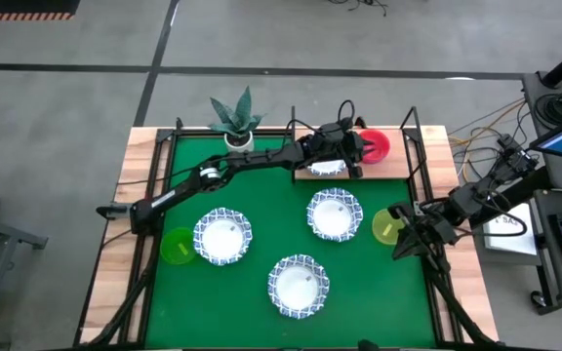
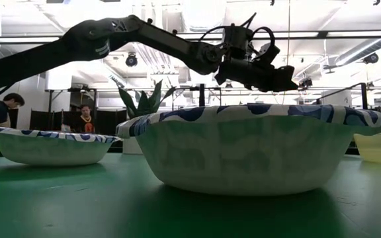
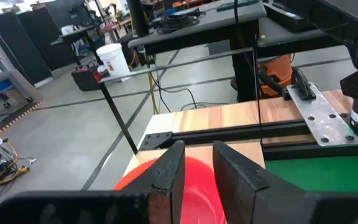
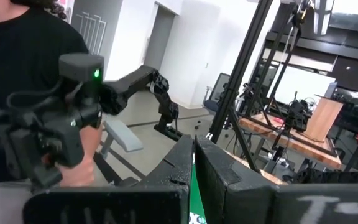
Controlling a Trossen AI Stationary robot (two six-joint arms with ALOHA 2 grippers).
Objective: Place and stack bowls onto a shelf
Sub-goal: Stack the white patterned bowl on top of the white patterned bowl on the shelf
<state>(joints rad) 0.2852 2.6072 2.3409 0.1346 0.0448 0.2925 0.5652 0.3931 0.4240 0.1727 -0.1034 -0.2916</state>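
Note:
My left gripper point(image 1: 357, 146) point(image 2: 284, 84) hovers over the light wooden shelf point(image 1: 390, 168) at the far side of the mat. It is open by a narrow gap, directly above the red bowl point(image 1: 376, 144) point(image 3: 194, 186), which sits on the shelf. A blue-rimmed white bowl point(image 1: 328, 167) rests on the shelf beside it, partly under the arm. Three more blue-rimmed bowls point(image 1: 222, 236) point(image 1: 334, 214) point(image 1: 299, 283) sit on the green mat, along with a green bowl point(image 1: 176, 246) and a yellow-green bowl point(image 1: 386, 225). My right gripper point(image 1: 404, 244) point(image 4: 192, 171) is shut and waits beside the yellow-green bowl. No purple bowl is in view.
A potted spiky plant point(image 1: 234, 119) stands at the mat's far-left corner. A black frame with upright posts point(image 1: 413, 122) runs round the table. People stand in the room beyond point(image 2: 5, 106). One in a black shirt holds a device point(image 4: 55, 143).

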